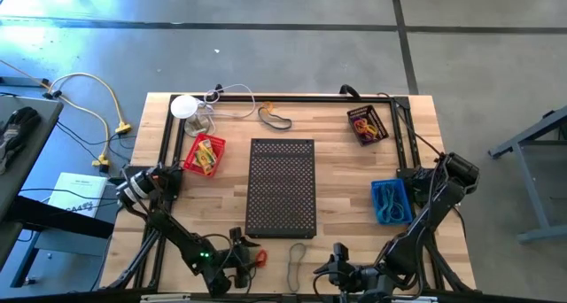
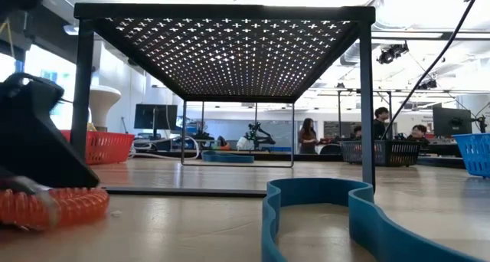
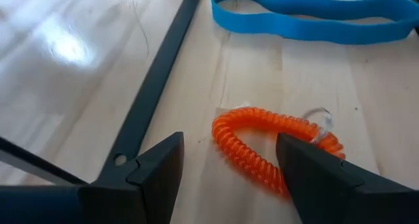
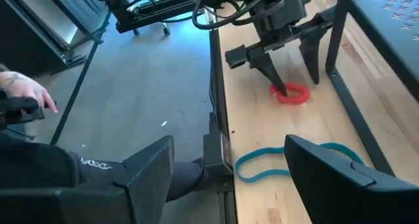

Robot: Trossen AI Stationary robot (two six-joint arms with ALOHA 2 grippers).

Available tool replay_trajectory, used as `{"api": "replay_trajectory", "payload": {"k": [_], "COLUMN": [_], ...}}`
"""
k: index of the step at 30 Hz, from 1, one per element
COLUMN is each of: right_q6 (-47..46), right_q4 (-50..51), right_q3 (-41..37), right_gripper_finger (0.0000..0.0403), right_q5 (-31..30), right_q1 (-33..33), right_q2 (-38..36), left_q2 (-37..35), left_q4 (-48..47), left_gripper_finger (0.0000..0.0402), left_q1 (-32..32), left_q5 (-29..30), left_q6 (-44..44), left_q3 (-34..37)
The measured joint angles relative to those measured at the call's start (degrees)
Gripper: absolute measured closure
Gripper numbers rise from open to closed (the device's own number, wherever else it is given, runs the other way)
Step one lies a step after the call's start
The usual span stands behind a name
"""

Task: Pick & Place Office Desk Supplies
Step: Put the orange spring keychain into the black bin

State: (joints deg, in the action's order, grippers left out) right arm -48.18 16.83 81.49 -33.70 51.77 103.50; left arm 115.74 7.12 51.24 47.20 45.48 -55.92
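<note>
An orange coiled loop lies flat on the wood near the table's front edge, left of the middle. My left gripper is open and low over it. One finger is on the bare wood on one side, and the other finger stands at the loop's other end. A thin blue band lies flat on the table to the right of the loop. My right gripper hangs open above the front edge, with nothing between its fingers. My left gripper comes at the orange loop slanting down from the near left. One finger meets the loop's end in the right wrist view and covers part of it in the low view. I cannot tell whether it touches.
A black perforated shelf stands mid-table, with its leg and floor bar close beside the loop. A red basket, a dark basket and a blue basket stand around it. A person's hand shows beyond the near edge.
</note>
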Motion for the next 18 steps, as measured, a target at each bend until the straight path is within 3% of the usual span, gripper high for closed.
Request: {"api": "replay_trajectory", "payload": {"k": [8,18], "right_q6": [0.03,1.75], "right_q4": [0.17,0.48], "right_q3": [0.00,0.00], "right_gripper_finger": [0.0126,0.0126], "right_q5": [-0.89,-0.76], "right_q1": [0.00,0.00], "right_q2": [0.00,0.25], "left_q2": [0.11,-0.52], "left_q4": [-1.36,0.96], "left_gripper_finger": [0.0220,0.0365], "left_q1": [-1.65,-1.13], "left_q5": [-4.71,-3.98], "left_q6": [2.68,4.84], "left_q3": [0.02,0.17]}}
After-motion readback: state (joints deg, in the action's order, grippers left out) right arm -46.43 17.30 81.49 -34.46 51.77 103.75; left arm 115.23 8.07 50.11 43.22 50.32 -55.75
